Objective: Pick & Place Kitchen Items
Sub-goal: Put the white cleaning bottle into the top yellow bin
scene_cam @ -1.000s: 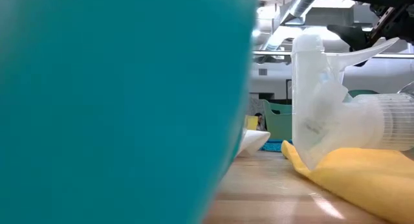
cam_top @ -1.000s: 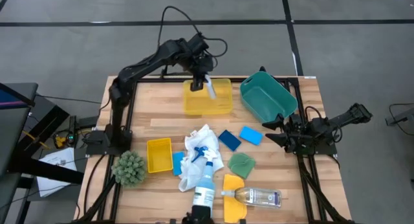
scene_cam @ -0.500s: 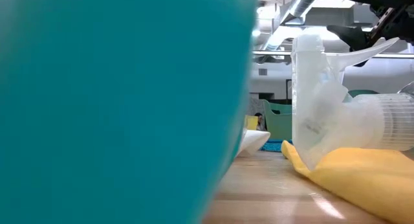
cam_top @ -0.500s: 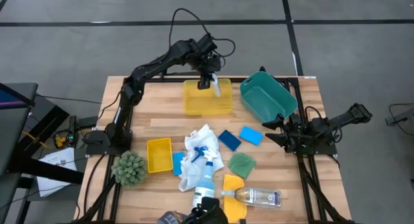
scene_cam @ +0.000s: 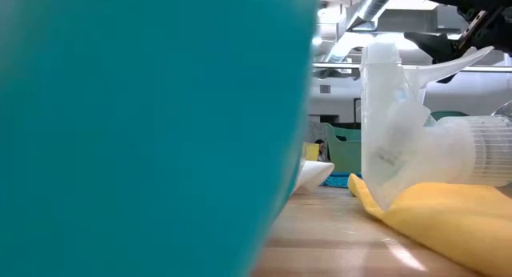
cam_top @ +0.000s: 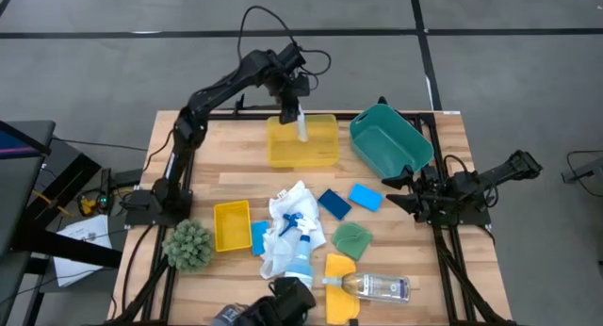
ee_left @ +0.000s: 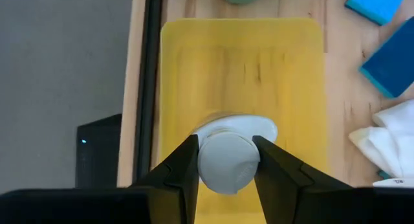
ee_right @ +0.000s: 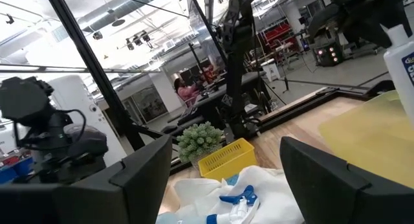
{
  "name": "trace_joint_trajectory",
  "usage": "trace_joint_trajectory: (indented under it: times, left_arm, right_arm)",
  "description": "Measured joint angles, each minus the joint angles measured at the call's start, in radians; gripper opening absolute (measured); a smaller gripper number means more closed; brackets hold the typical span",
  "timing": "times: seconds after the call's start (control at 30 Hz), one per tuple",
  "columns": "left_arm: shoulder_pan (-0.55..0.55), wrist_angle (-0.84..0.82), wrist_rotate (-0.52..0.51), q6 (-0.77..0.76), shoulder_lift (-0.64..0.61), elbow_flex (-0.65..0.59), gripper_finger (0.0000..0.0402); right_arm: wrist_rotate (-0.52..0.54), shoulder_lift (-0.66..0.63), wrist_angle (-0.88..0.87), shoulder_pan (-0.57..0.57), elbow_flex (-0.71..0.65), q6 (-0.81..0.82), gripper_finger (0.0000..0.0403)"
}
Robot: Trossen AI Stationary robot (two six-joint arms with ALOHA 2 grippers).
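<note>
Overhead, largest first.
Desk (cam_top: 245, 175): wooden slats, both arms mounted on it, goods scattered over the near half.
Teal bin (cam_top: 389, 139): tilted, at the far right corner, just right of the left fingers.
Large yellow tray (cam_top: 303, 147): at the far edge, directly under the left fingers.
Small yellow tray (cam_top: 231, 224): well short of the left fingers, beside the spiky green ball (cam_top: 188, 245).
Left fingers (cam_top: 298, 117): over the large yellow tray, closed on the cap of the white bottle (cam_top: 301, 125); in the left wrist view each finger (ee_left: 182, 167) presses one side of the round cap (ee_left: 226, 160).
White bottle: hanging from that grip above the tray floor; whether its base touches the tray cannot be told.
Right fingers (cam_top: 396, 189): well above the desk's right side, partly open, holding nothing; blue sponges just to their left.
White cloth (cam_top: 287, 218): crumpled mid-desk, well apart from both sets of fingers.
Blue-liquid spray bottle (cam_top: 300, 260): lying on the white cloth, near the front edge.
Clear bottle (cam_top: 372, 286): on its side at the front, partly on the yellow cloth (cam_top: 341, 269).
Green cloth (cam_top: 352, 238): between the sponges and the yellow cloth.
Blue sponges (cam_top: 350, 200): two, side by side, nearest the right fingers.
Person (ee_right: 183, 91): in the room behind, seen only in the right wrist view.
</note>
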Motion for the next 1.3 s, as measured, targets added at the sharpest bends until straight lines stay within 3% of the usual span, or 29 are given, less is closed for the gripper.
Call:
trace_joint_trajectory:
  times: [1.3]
  left_arm:
    - [0.056, -0.087, -0.025, -0.176, -0.024, -0.021, 0.0109]
  right_arm:
    - [-0.004, 0.000, -0.038, 0.000, 0.000, 0.017, 0.0278]
